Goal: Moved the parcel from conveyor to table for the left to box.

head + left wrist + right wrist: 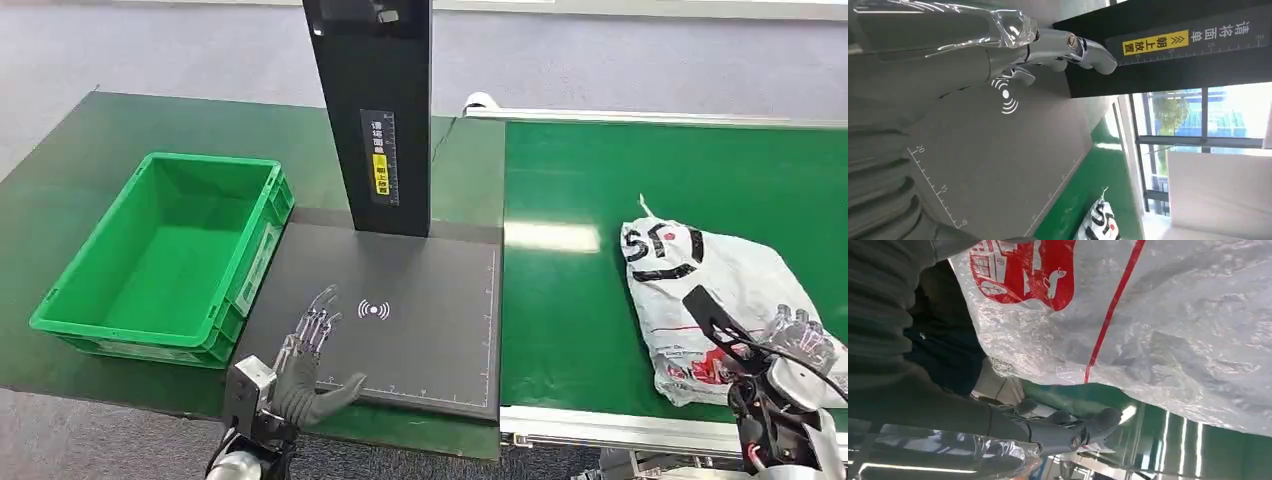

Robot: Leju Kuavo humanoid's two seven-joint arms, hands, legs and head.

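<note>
2 hands, 1 parcel on the belt

We see our left hand [305, 365] stretched flat over the near edge of the dark scanning pad [420, 330], fingers [318, 318] extended and spread, thumb out to the side, nothing between them. In the left wrist view the same fingers [1068, 47] reach out straight above the pad's white wireless symbol [1006, 95], their shells glossy and partly clear.

Our right hand [800, 345] sits at the near right edge of the parcel [715, 300], which lies on the green conveyor belt [570, 300]. In the head view the pale fingers rise against the bag's near side. In the right wrist view the fingers lie just beneath the crinkled plastic, with a strip of green belt between them; we cannot tell whether the hand grips the bag or only rests beside it.

The parcel is a soft, lumpy bag of thin white plastic film, creased all over, printed with black letters at its far end and red graphics near our hand.

The pad is matte and flat, with white ruler marks along its edges. A tall black post [375, 110] with a yellow label stands at its far side. Left of the pad sits a rigid green plastic crate [165, 255], rectangular and open-topped, on the dark green table [60, 170].
</note>
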